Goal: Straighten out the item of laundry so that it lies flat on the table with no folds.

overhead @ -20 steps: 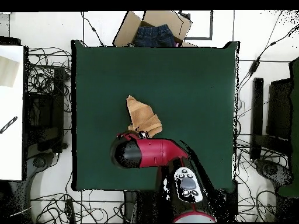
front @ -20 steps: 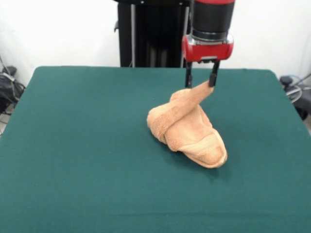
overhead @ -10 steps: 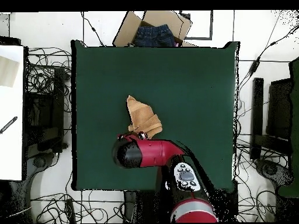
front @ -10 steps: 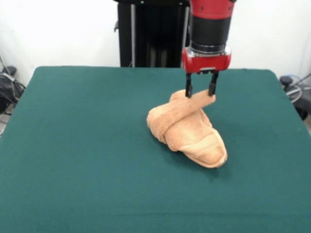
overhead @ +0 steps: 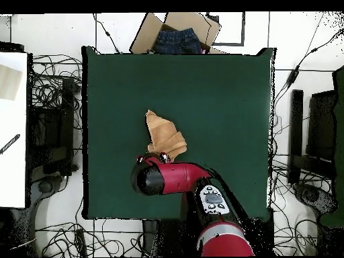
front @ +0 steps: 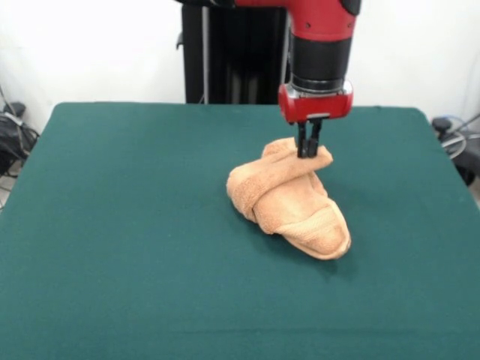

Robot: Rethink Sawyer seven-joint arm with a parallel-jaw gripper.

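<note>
The item of laundry (front: 289,199) is a peach towel, bunched in a folded heap near the middle of the green table (front: 112,225). My gripper (front: 308,151) comes down from above onto the heap's far upper fold, with its fingers shut together, pinching that raised flap. In the overhead view the towel (overhead: 164,134) lies left of the table's (overhead: 222,101) centre. The red wrist (overhead: 161,178) covers its near end and hides the fingers.
A cardboard box holding dark jeans (overhead: 176,39) sits just past the table's far edge in the overhead view. Cables lie on the floor around the table. A white surface (overhead: 12,127) stands at the left.
The gripper has dropped lower onto the towel's upper flap and its fingers have gone from spread apart to shut on it. The heap has kept its place.
</note>
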